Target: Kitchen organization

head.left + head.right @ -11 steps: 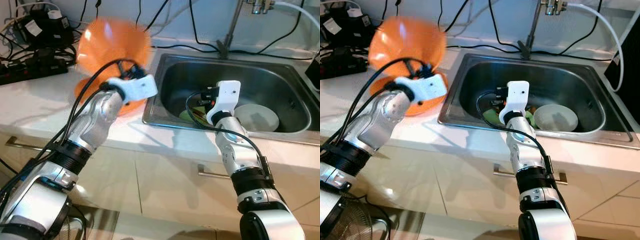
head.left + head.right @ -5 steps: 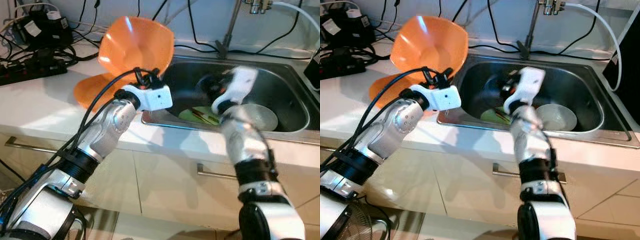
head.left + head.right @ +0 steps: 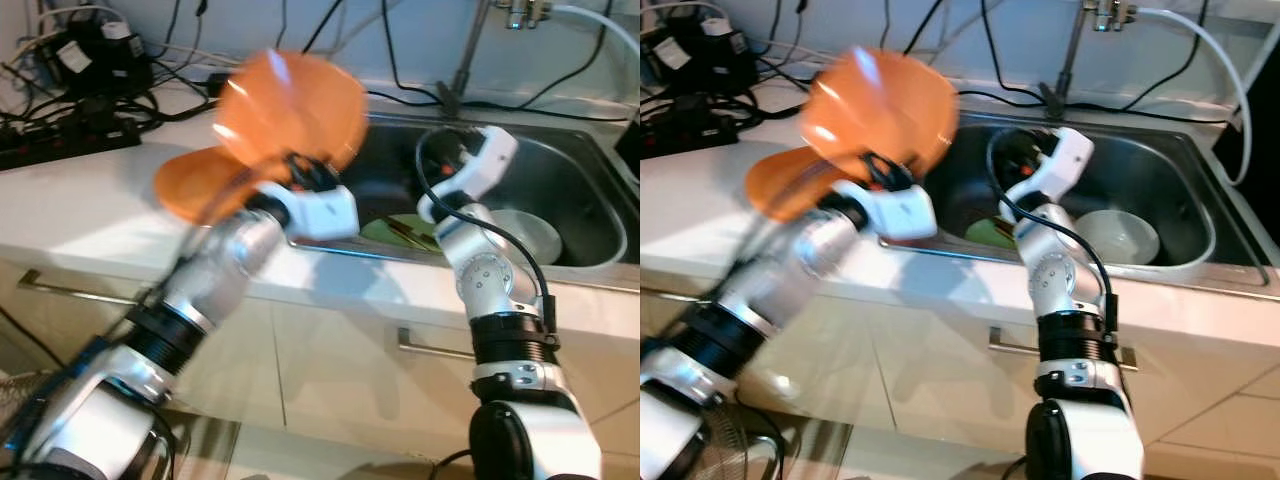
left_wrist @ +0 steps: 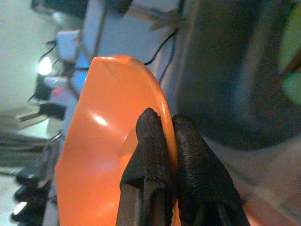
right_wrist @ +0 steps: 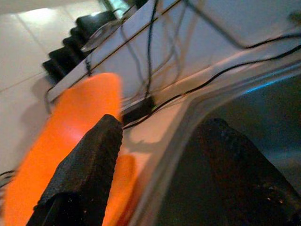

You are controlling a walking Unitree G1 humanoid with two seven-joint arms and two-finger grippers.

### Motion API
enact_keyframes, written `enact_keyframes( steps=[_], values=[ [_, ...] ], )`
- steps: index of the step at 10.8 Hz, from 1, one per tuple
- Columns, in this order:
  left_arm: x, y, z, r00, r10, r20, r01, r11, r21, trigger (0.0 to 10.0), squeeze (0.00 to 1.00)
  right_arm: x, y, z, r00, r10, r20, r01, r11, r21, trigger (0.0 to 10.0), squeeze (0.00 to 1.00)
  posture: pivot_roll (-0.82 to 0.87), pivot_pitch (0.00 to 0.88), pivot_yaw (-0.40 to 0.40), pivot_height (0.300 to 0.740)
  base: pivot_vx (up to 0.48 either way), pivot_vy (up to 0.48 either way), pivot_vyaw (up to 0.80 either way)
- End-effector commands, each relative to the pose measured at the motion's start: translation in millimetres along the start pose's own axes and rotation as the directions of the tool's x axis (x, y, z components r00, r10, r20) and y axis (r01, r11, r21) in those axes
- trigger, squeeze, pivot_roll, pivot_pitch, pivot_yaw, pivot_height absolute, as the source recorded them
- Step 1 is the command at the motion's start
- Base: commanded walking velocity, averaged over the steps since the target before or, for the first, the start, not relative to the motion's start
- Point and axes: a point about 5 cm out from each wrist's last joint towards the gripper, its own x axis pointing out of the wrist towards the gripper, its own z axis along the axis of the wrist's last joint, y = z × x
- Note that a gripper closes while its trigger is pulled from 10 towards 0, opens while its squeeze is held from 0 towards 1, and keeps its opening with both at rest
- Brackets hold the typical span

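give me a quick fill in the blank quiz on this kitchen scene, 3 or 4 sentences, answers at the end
1. The left gripper is shut on the rim of an ____ bowl.
2. The right gripper has its fingers ____ and holds nothing.
3. The white bowl lies inside the ____.
4. An orange plate rests on the ____, left of the sink.

Missing words: orange; open; sink; counter
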Motion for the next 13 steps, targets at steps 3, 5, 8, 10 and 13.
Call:
enact_keyframes(
  steps=[3,5,8,10,13],
  values=[
    [0.7,1.6,16,0.997,-0.013,0.078,0.012,1.0,0.012,10.0,0.0,2.4,11.6,5,0.998,0.057,-0.01,-0.057,0.998,0.026,10.0,0.0,0.21,0.023,0.012,0.74,0.0,0.0,0.0],
    [1.8,2.6,19,0.996,-0.016,0.089,0.015,1.0,0.012,10.0,0.0,1.4,11.7,5,0.998,0.059,-0.021,-0.058,0.998,0.032,10.0,0.0,0.21,0.029,0.01,0.74,0.0,0.0,0.0],
    [1.7,2.2,25,0.992,-0.023,0.123,0.021,1.0,0.01,10.0,0.0,2.0,12.5,3,0.998,0.06,-0.032,-0.059,0.998,0.036,10.0,0.0,0.21,0.032,0.009,0.74,0.0,0.0,0.0],
    [2.1,4.8,31,0.989,0.003,0.146,-0.006,1.0,0.022,10.0,0.0,1.6,11.5,1,0.998,0.053,-0.045,-0.052,0.998,0.026,10.0,0.0,0.21,0.033,0.008,0.74,0.0,0.0,0.0],
    [1.8,4.4,34,0.986,0.004,0.166,-0.008,1.0,0.023,10.0,0.0,1.6,11.5,-1,0.997,0.051,-0.05,-0.05,0.998,0.027,10.0,0.0,0.21,0.033,0.006,0.74,0.0,0.0,0.0]
  ],
)
